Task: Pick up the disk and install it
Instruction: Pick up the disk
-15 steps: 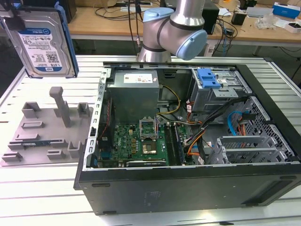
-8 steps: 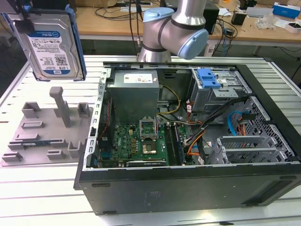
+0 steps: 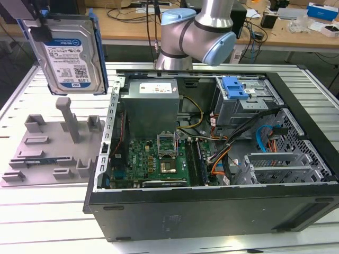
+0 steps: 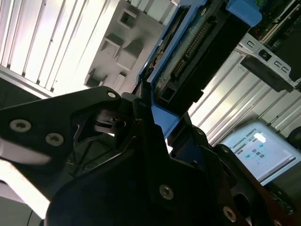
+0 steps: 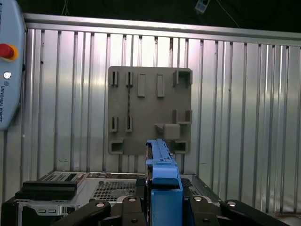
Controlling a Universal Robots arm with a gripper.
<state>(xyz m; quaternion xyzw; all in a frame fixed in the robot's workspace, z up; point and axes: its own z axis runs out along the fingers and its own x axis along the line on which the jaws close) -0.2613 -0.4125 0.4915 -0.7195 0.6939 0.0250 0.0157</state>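
The disk [image 3: 71, 53], a silver hard drive with a white-and-blue label in a blue bracket, hangs upright in the air at the exterior view's far upper left. It is above the grey holder plate [image 3: 53, 143]. My gripper [image 3: 39, 26] is shut on its upper edge. Both wrist views show the disk edge-on: its blue bracket [image 5: 162, 172] runs out from between the black fingers [image 5: 202, 212], and in the second its connector side [image 4: 188, 52] faces the camera. The gripper [image 4: 150, 110] clamps the bracket from both sides.
The open computer case [image 3: 212, 206] lies on the slatted metal table [image 3: 21, 211] at the exterior view's right. Inside are the grey power supply box [image 3: 151, 103], the green motherboard [image 3: 159, 159], a drive cage with a blue latch [image 3: 234, 87] and loose cables. The arm's base [image 3: 196, 32] stands behind the case.
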